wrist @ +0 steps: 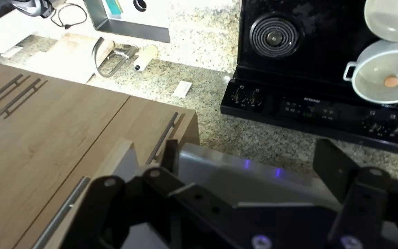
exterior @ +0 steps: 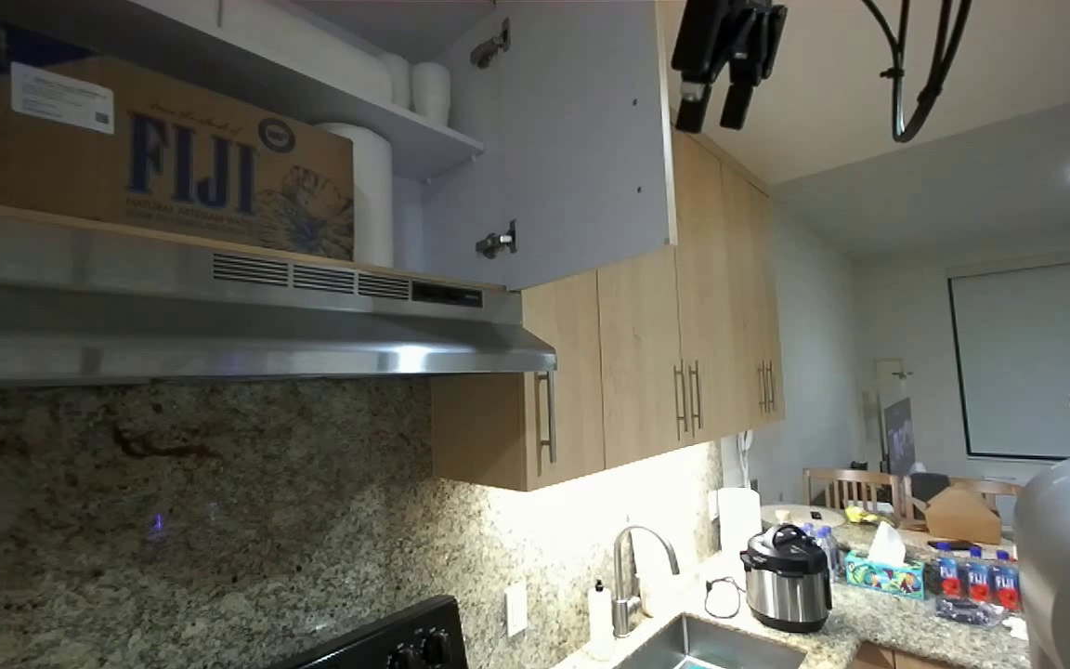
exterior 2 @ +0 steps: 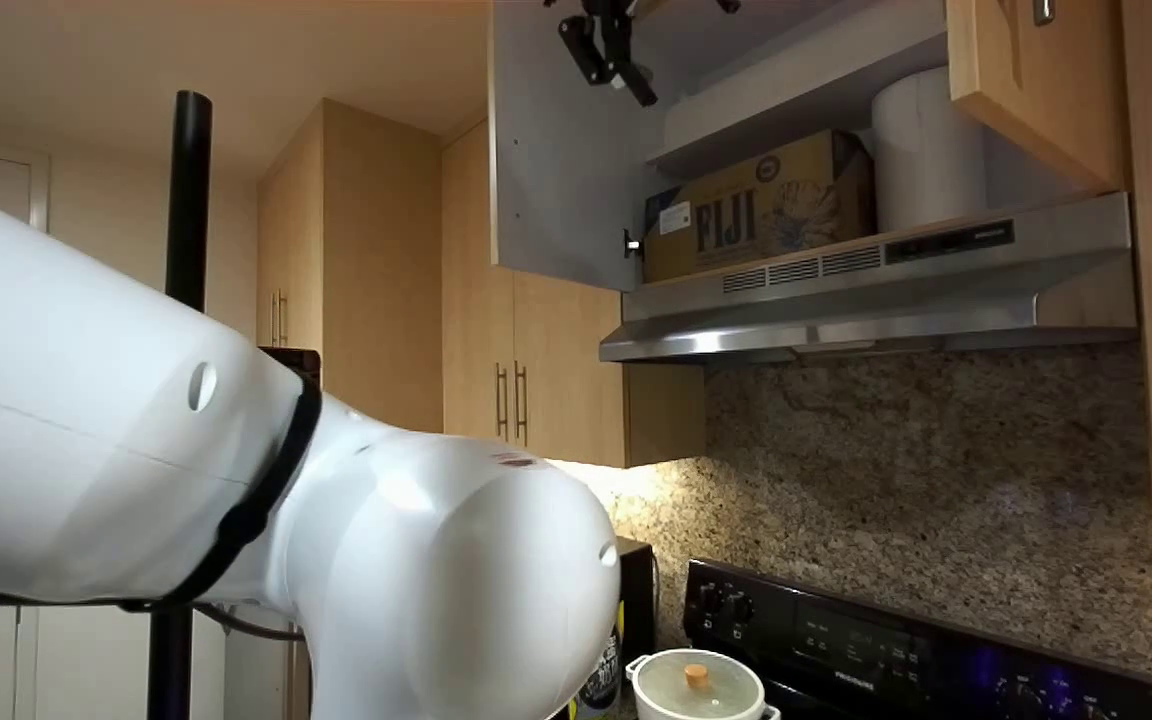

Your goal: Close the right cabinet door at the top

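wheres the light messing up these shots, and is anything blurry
Wrist view: the hand looks dark and soft-edged, and violet glints mark the steel range hood; both exterior views: white glare on its front edge; in an exterior view: the granite backsplash is nearly bleached out near the faucet, while the right cabinet door shows no glare.

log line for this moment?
right cabinet door: open | gripper: open, near that door, contact unclear | left cabinet door: open | closing: not done

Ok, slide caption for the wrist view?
Open jaws near the open right cabinet door; range hood and black stove beyond.
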Robot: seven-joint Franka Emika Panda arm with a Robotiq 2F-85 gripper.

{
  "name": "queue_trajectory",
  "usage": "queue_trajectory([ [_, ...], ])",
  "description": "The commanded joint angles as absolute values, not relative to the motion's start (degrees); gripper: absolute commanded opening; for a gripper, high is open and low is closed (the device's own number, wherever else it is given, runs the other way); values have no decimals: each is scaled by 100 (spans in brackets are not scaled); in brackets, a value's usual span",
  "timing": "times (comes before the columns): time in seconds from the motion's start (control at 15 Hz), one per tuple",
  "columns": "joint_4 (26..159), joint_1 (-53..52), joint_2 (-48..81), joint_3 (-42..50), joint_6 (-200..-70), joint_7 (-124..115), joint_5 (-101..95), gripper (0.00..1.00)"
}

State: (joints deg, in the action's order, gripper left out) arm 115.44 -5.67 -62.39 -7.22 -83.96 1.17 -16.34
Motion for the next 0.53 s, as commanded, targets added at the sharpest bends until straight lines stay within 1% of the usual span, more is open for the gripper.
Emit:
queue_trajectory([
  [0.0,11523,-327,-6558,-409,-8844,-290,-1605,100],
  [0.47,11615,50,-6726,299,-10236,-464,-1519,100],
])
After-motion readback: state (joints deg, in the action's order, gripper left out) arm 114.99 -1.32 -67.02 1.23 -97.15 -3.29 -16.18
